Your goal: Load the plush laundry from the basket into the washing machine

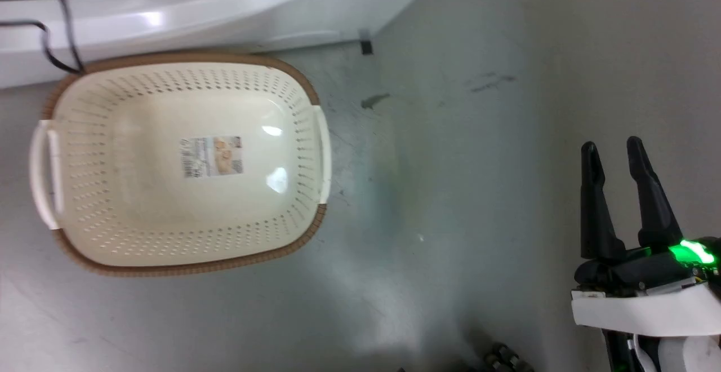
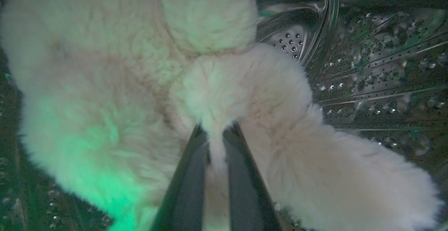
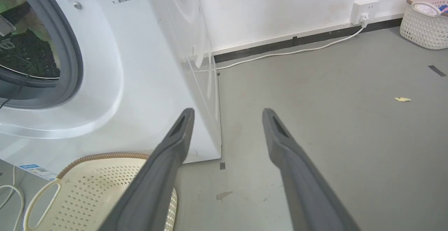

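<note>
1. Grey floor (image 1: 450, 191) spread under and ahead of the right gripper (image 1: 611, 145), its jaws wide apart w/ nothing between them. In the right wrist view a white wall (image 3: 280, 7), socket (image 3: 364, 8) and cable (image 3: 280, 54) lay far beyond the tips.
2. Off to the left of those jaws, the basket (image 1: 304, 87) sat on the floor, its far rim close vs. the foot of the washing machine (image 3: 147, 66). Its bottom showed a label (image 1: 211, 156) and no laundry.
3. Left gripper (image 2: 216, 129) was inside the machine, jaws nearly together and clamped on a tuft of the plush laundry (image 2: 105, 84).
4. Bulk of the toy sat ahead of the tips and spilled to both sides. The perforated steel drum (image 2: 367, 66) curved beyond and to the right of the jaws.
5. Whether the toy rested on the drum or hung from the pinch couldn't be told.
6. Progress, as judged: approx. all of the transfer looked done, w/ the basket cleared and the toy past the grey door seal (image 3: 75, 49).
7. Left to do, probably: part the left jaws, let the fur drop free and back the arm out w/o dragging the toy along. Long fur could snag on the jaws.
</note>
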Robot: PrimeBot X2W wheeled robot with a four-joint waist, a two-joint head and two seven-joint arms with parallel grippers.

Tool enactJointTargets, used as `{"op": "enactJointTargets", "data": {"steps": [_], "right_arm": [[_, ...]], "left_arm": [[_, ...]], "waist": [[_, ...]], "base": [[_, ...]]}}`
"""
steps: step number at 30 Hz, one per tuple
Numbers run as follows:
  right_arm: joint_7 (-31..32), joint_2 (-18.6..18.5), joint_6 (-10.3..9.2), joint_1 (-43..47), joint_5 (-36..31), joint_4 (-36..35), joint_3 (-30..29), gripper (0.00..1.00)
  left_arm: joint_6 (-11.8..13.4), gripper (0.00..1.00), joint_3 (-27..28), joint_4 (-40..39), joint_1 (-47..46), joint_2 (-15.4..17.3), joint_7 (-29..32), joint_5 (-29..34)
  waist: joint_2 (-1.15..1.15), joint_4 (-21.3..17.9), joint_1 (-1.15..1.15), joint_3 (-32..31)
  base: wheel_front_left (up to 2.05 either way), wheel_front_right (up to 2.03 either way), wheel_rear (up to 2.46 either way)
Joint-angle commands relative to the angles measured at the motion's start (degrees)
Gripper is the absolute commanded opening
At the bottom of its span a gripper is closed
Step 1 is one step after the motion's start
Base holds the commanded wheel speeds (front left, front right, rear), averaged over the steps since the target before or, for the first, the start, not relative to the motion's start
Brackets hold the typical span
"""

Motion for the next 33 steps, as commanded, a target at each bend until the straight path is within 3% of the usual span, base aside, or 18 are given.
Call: {"op": "enactJointTargets", "data": {"steps": [1, 12, 13, 14, 24, 33], "right_arm": [[-0.25, -0.03, -0.04, 0.80, 0.29, -0.93, -0.08, 1.00], [-0.25, -0.03, -0.04, 1.64, 1.12, -2.89, 0.06, 1.00], [-0.25, -0.03, -0.04, 1.49, 0.89, -3.15, -0.33, 1.00], [-0.25, -0.03, -0.04, 1.45, 0.72, -3.13, -0.34, 1.00], [-0.25, -0.03, -0.04, -0.18, -0.69, -2.23, -1.32, 1.00], [-0.25, -0.03, -0.04, -2.09, -2.72, -0.02, -3.01, 1.00]], "left_arm": [[-0.39, 0.00, 0.05, 0.02, -2.50, 0.88, 0.36, 0.58], [-0.72, 0.00, -1.12, 1.40, -7.29, 1.73, 3.03, 0.80], [-0.46, 0.80, -1.25, 2.09, -7.52, 0.92, 3.16, 0.33], [-0.44, 1.00, -1.26, 2.41, -7.46, 0.56, 3.22, 0.08], [-0.68, 1.00, -0.73, 5.64, -4.33, -4.55, 4.14, -4.19], [-0.96, 1.00, -1.95, 6.74, 4.26, -9.76, 0.48, -6.29]], "waist": [[0.00, -2.00, -0.01, 2.35], [0.00, -2.74, -0.01, 5.00], [0.00, -2.00, -0.01, 4.93], [0.00, -1.73, -0.01, 4.80], [0.00, 2.21, -0.01, 0.92], [0.00, 7.21, -0.01, -6.79]], "base": [[0.00, 0.00, 0.00], [0.00, 0.00, 0.00], [0.00, 0.00, 0.00], [0.00, 0.00, 0.00], [0.00, 0.00, 0.00], [0.00, 0.00, 0.00]]}}
